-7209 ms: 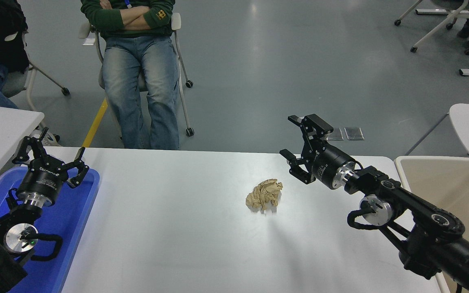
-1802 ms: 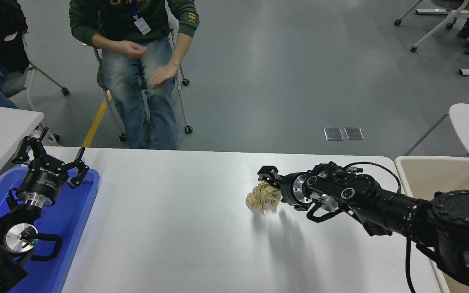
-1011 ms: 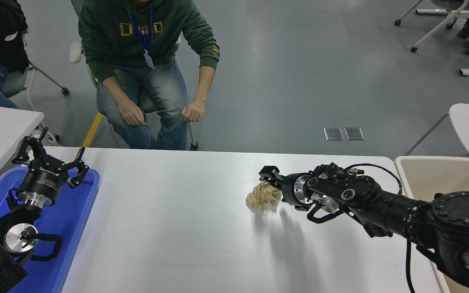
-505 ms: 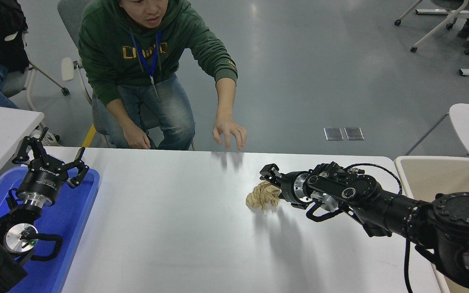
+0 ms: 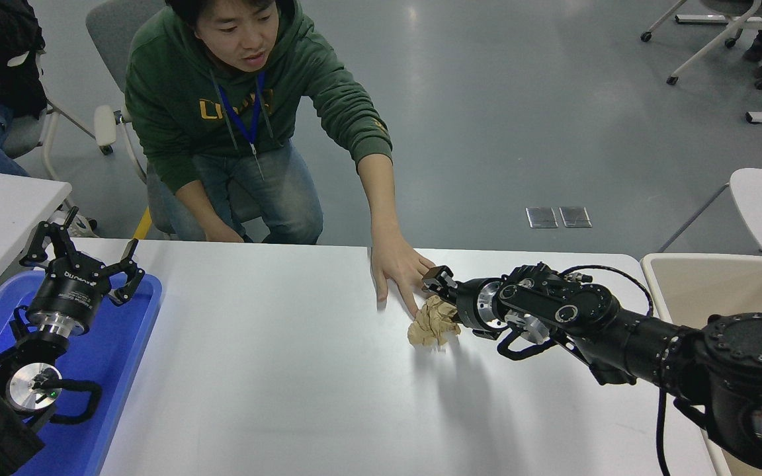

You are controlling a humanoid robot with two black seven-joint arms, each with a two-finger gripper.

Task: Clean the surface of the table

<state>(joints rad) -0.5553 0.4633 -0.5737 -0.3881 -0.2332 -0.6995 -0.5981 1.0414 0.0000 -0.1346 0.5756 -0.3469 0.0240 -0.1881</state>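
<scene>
At the far left the left gripper point(image 5: 80, 254) sat parked over the blue tray point(image 5: 123, 350) with its fingers spread, exactly where it had been in every earlier picture, and it played no part here. Moving right, the table surface point(image 5: 275, 370) spread wide and white across the middle of the view, bare apart from one piece of litter. The big change was the person in the green hoodie point(image 5: 249, 99), who half a second before had only hovered a hand above the far edge and had now planted that hand point(image 5: 397, 271) flat on the tabletop, fingertips touching the crumpled paper ball point(image 5: 432, 322). The ball had shifted a little toward the right and toward the camera compared with the earlier pictures (pushed by the hand, dragged by the robot, or both; it could not be told). Just right of it the right gripper point(image 5: 444, 301) lay low over the table with its jaws closed in on the ball's right side, seemingly pinching the paper, though how firm that hold was could not be seen. Further right stood the beige bin point(image 5: 705, 291), the likely place for the litter. For the task, the judgement was that the grasp was nearly or newly made, but a human hand so close to the jaws called for caution before any lift
</scene>
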